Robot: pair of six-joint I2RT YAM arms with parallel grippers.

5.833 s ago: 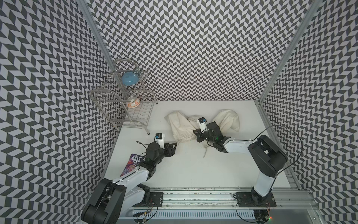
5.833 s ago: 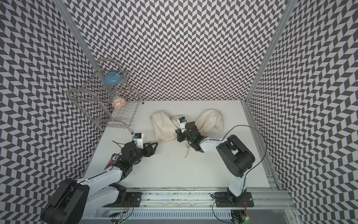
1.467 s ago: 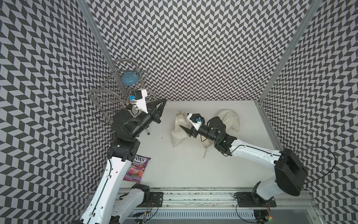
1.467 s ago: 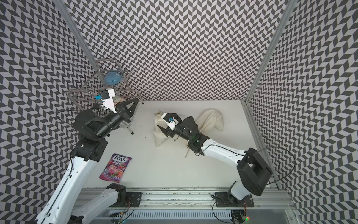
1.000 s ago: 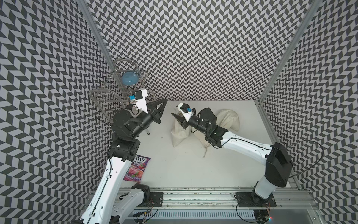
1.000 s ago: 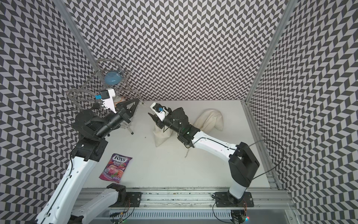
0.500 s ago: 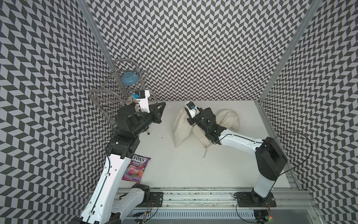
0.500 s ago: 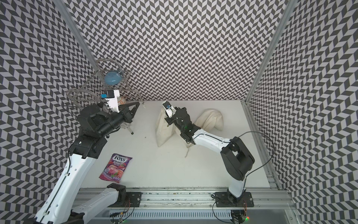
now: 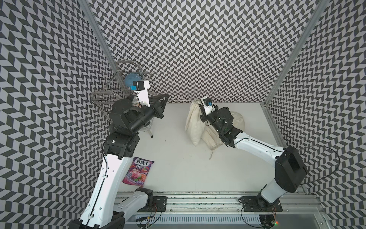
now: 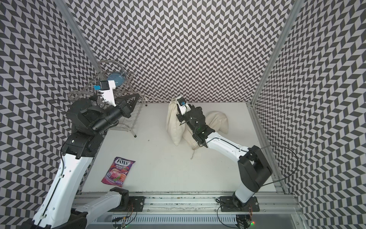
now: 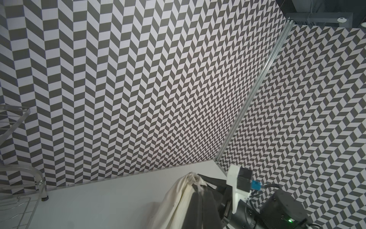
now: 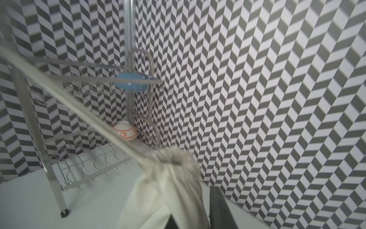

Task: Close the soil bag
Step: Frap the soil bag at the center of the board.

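While the left gripper hangs raised over the back left part of the tabletop, its jaws are pressed fully together at the tips. A thin drawstring runs tight from these tips to the neck of the soil bag. The right gripper is clamped on the cloth of this bag just under the neck. In the left wrist view one dark finger lies in front of the cloth and the other one behind it, with the fabric squeezed between them.

The soil bag is a cream cloth sack which hangs in the air over the middle of the tabletop. Its mouth is gathered into a small bunch of folds, and only a little dark hole shows in the centre. The body falls in long creases and its lower corner hangs clear of the tabletop. A second cream sack lies just beside it, partly under the right arm.
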